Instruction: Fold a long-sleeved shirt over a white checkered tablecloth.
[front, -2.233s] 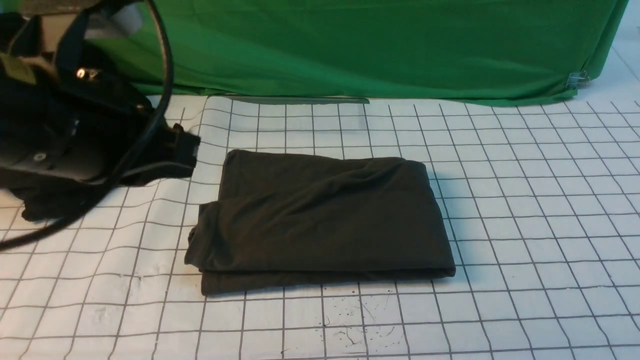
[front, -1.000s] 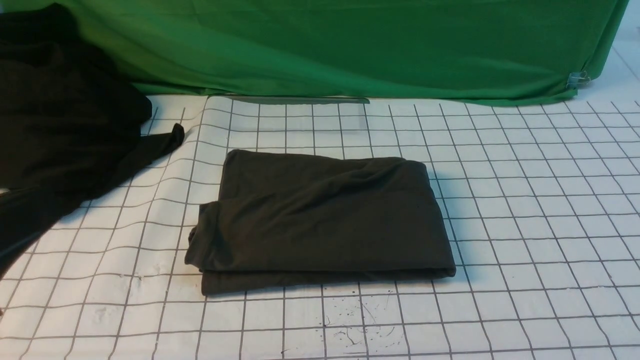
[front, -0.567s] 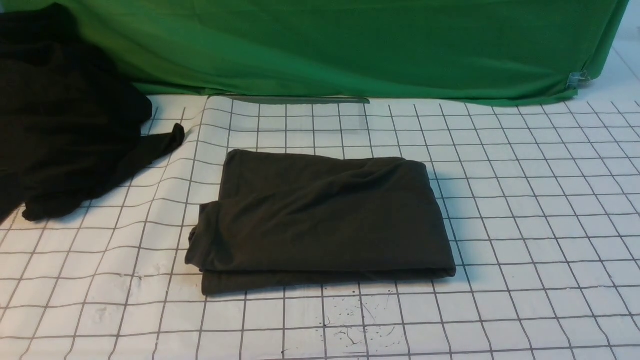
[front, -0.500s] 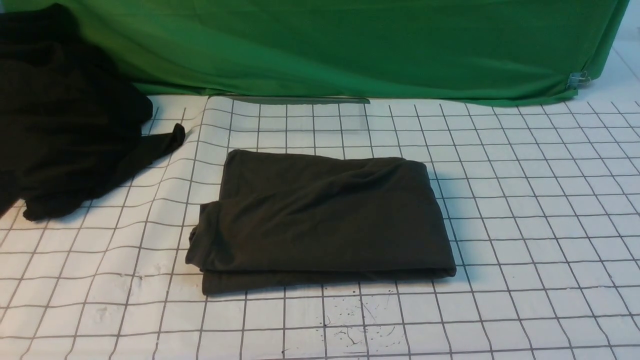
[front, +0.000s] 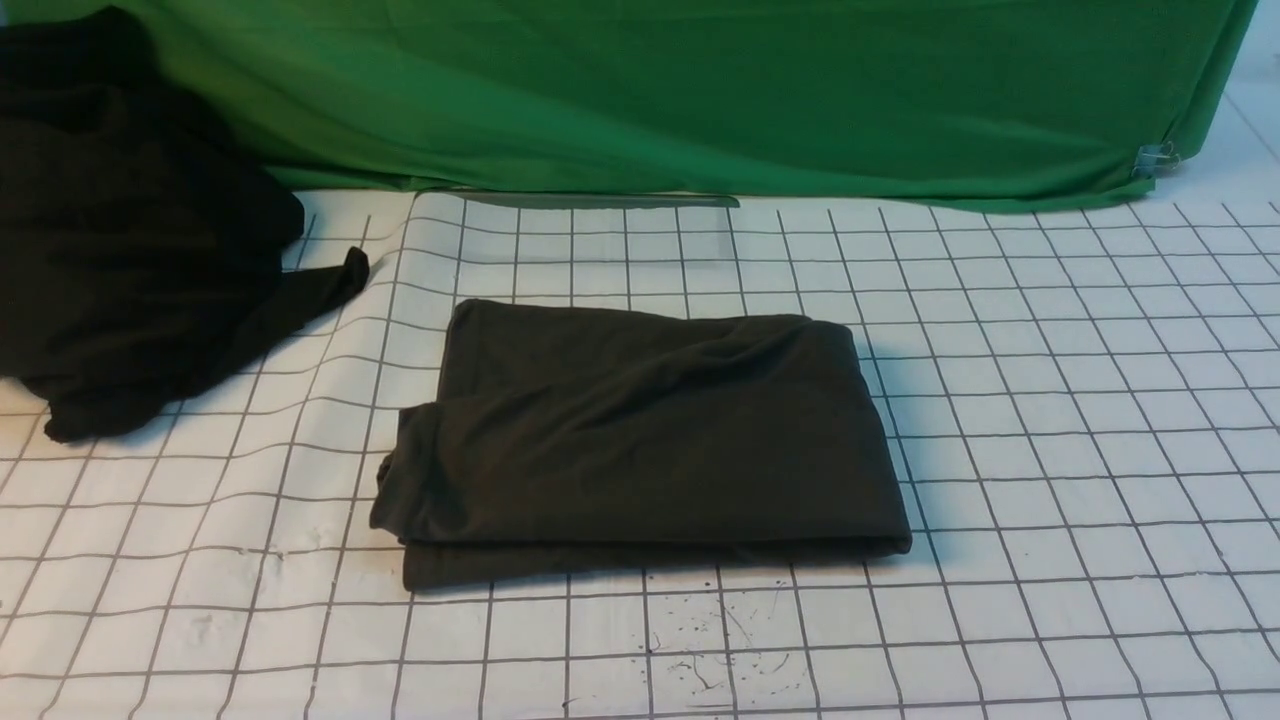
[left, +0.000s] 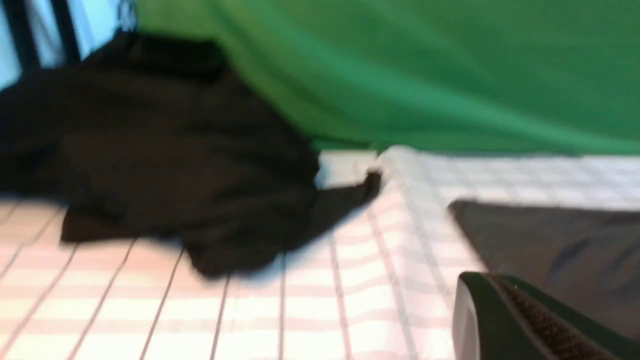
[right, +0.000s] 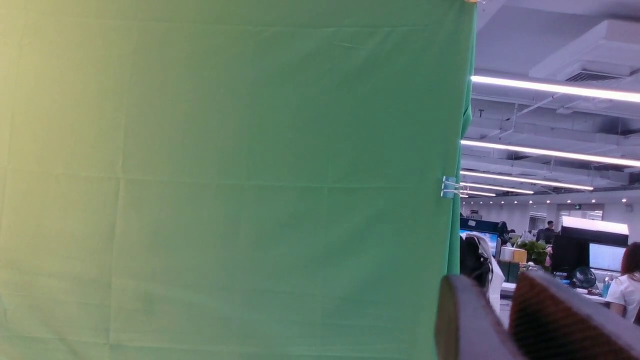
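Observation:
The long-sleeved shirt (front: 640, 440) lies folded into a dark charcoal rectangle in the middle of the white checkered tablecloth (front: 1050, 400). No print shows on it. Neither arm appears in the front view. In the blurred left wrist view, my left gripper (left: 492, 281) moves well above the tablecloth (left: 350, 280), its pads pressed together and holding nothing. My right gripper (right: 497, 290) is raised and points at the green cloth (right: 225, 175), with a gap between its fingers and nothing in it.
A black heap of cloth (front: 130, 260) lies at the far left, also seen in the left wrist view (left: 175, 165). The green cloth (front: 700, 100) hangs along the back, with a binder clip (front: 1155, 155) at its right corner. Ink specks (front: 710, 640) mark the near edge.
My left arm, which covered the black heap at the far left, has drawn back out of the front view. The heap and the folded shirt lie still.

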